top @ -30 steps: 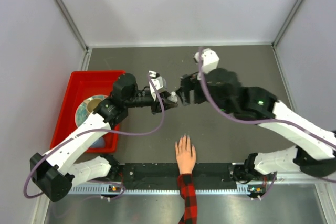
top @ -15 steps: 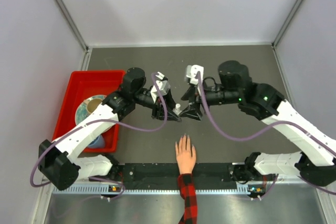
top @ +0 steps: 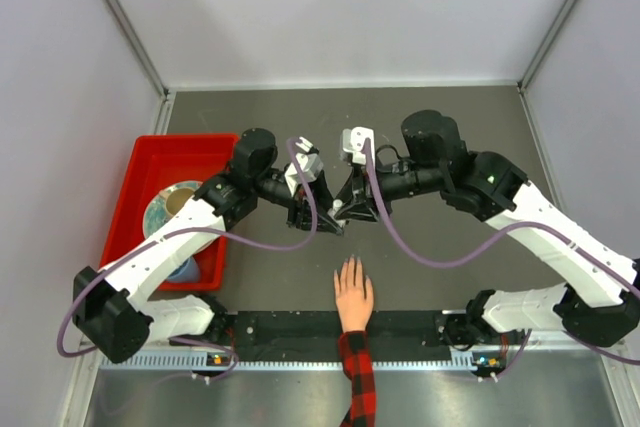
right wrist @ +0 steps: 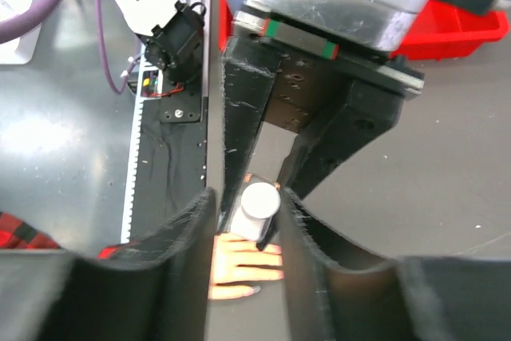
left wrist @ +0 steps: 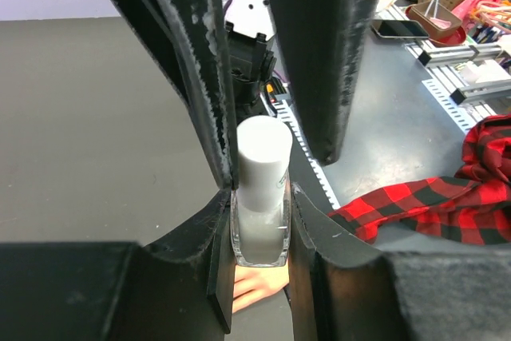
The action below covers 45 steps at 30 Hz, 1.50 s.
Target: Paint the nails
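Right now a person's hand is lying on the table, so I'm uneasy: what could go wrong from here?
1. The left end effector grips the bottle by its glass near the hand. A hard pull on the cap could slip it loose.
2. The right end effector straddles the cap off-centre, so closing might tip the bottle.

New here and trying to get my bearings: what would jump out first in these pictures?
Mid-table, both arms meet over one small bottle: the left claw clamps its glass body while the right claw straddles its white cap. Just nearer, a human hand in a red-and-black plaid sleeve lies flat, pointing toward them. A red bin sits at far left.
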### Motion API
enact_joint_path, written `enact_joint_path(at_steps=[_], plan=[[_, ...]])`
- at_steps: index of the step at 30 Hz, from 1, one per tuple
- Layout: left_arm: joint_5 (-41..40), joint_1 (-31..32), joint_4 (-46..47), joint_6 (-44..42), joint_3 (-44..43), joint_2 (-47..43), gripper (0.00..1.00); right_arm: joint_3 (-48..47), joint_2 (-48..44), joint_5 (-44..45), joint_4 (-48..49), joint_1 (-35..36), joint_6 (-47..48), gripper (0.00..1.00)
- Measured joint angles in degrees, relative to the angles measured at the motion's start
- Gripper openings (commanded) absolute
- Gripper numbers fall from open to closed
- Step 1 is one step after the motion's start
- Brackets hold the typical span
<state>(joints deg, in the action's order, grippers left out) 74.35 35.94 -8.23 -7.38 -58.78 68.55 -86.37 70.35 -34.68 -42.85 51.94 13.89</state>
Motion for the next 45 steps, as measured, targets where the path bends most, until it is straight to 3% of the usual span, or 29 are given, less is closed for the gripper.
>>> enact_joint_path(at_steps=[2, 4, 9, 12, 14, 19, 23, 25, 26, 27, 30, 32, 38, 45], plan=[[0.4, 0.0, 0.0, 0.0, 0.0, 0.0, 0.00, -0.2, 0.2, 0.0, 0.0, -0.1, 0.1, 0.19], [0.6, 0.2, 0.0, 0.0, 0.0, 0.0, 0.00, -0.5, 0.6, 0.0, -0.1, -0.3, 0.2, 0.00], [-2.8, 0.2, -0.9, -0.3, 0.0, -0.4, 0.00, -1.4, 1.7, 1.2, -1.1, -0.7, -0.5, 0.00], [-10.2, 0.2, -2.3, -0.7, 0.0, -1.4, 0.00, -1.0, 2.1, 6.7, 0.1, -0.4, -4.4, 0.00], [-17.9, 0.2, -3.3, -0.9, 0.0, -2.2, 0.00, 0.5, 1.9, 18.1, 3.0, 2.0, -9.5, 0.00], [-34.0, 1.2, -3.3, -0.4, 2.6, -4.9, 0.00, 5.0, 2.1, 59.7, 8.1, 16.1, -30.7, 0.00], [-39.9, 1.2, -1.4, 0.1, 3.9, -6.3, 0.00, 0.0, 8.1, 75.7, 4.9, 19.9, -44.4, 0.00], [-41.5, 1.0, -1.3, 0.2, 4.2, -6.4, 0.00, -0.8, 9.6, 78.4, 4.7, 20.3, -46.9, 0.14], [-41.8, 0.9, -1.3, 0.2, 4.3, -6.4, 0.00, -0.7, 9.8, 78.9, 4.7, 20.3, -47.6, 0.22], [-41.8, 1.0, -1.2, 0.2, 4.3, -6.4, 0.00, -0.7, 9.8, 79.0, 4.7, 20.3, -48.0, 0.39], [-41.2, 0.8, -0.1, 0.1, 4.3, -6.5, 0.00, -0.6, 9.0, 78.5, 4.3, 20.3, -47.1, 0.64], [-39.7, 0.3, 0.5, 0.0, 4.3, -6.6, 0.00, 0.1, 7.3, 76.8, 4.2, 19.6, -44.0, 0.71], [-30.5, 0.0, 1.7, -0.5, 4.2, -6.8, 0.00, 5.4, -3.9, 58.8, 6.0, 16.0, -30.3, 0.79], [-13.1, 0.0, 2.1, 0.6, 2.0, -3.4, 0.00, 6.1, -8.9, 31.6, 4.4, 6.9, -18.1, 0.69]])
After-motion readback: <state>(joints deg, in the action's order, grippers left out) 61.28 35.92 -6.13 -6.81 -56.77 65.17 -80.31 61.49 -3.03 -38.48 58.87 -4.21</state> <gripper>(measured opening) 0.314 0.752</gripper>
